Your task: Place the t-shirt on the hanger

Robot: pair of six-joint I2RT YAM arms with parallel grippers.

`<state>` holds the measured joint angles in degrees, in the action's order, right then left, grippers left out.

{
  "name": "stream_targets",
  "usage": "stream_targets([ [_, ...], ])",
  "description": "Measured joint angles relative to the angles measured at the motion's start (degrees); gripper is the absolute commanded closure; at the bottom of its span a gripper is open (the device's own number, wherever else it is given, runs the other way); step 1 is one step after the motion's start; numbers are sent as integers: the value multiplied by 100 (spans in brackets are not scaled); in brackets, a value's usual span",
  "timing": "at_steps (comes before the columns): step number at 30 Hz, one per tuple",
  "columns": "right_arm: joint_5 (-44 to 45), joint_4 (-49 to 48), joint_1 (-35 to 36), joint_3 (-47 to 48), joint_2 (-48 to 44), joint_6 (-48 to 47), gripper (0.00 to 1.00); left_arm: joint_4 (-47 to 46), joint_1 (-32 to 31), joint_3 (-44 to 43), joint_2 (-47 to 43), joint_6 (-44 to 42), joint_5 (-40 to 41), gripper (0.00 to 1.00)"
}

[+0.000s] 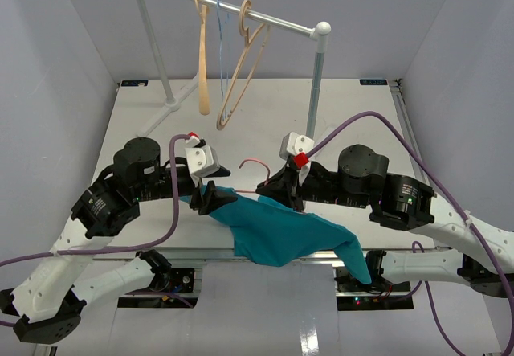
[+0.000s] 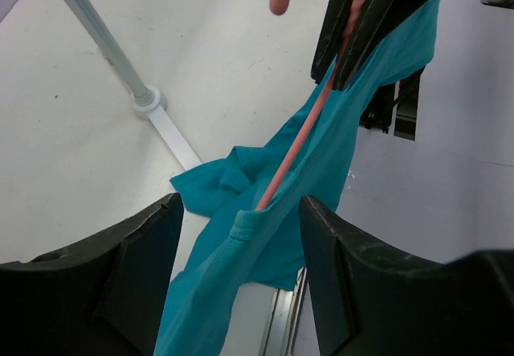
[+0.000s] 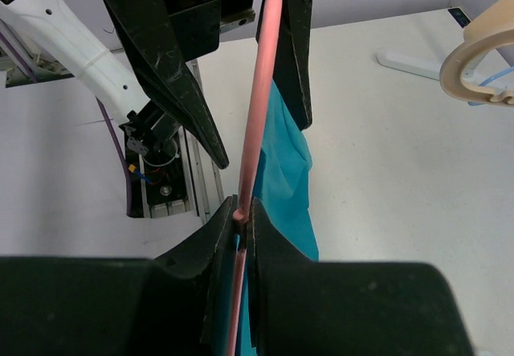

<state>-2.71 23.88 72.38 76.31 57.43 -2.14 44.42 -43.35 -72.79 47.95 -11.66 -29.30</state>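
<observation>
Top view, t-shirt: the t-shirt drapes between both wrists, above the near edge of the table.
Top view, hanger: the hook of the hanger shows at 12 o'clock of the shirt.
Top view, grippers: the left gripper is at the shirt's 9 o'clock end and the right gripper at its 12 o'clock.
Left wrist view, left jaws: apart, clamping nothing. The collar lies between them, and the hanger wire enters it from 1 o'clock.
Right wrist view, right jaws: pinched shut on the hanger wire.
Step, judged: feeding the collar up the wire.
Method: hold the hanger steady. Re-grip the collar hem beside the wire and draw it toward 1 o'clock.
Risk: unheld fabric may slide off.
</observation>
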Motion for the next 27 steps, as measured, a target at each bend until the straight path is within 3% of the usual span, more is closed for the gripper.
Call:
stream_targets([
  [11, -401, -207, 0, -35, -7, 18, 92, -95, 2, 540, -82, -512, -802, 35],
  [14, -485, -274, 0, -91, -40, 20, 92, -58, 1, 655, -66, -670, -1071, 51],
  [17, -554, -300, 0, -130, -87, 27, 92, -2, 1, 675, -54, -765, -1246, 92],
  [18, -583, -313, 0, -140, -100, 38, 92, 11, 2, 675, -55, -789, -1285, 98],
  [24, -643, -482, -28, -300, -228, 67, 91, 59, -29, 688, -91, -964, -1650, 100],
  [27, -676, -515, -26, -412, -300, 105, 85, 52, -27, 745, -95, -1015, -1758, 100],
])
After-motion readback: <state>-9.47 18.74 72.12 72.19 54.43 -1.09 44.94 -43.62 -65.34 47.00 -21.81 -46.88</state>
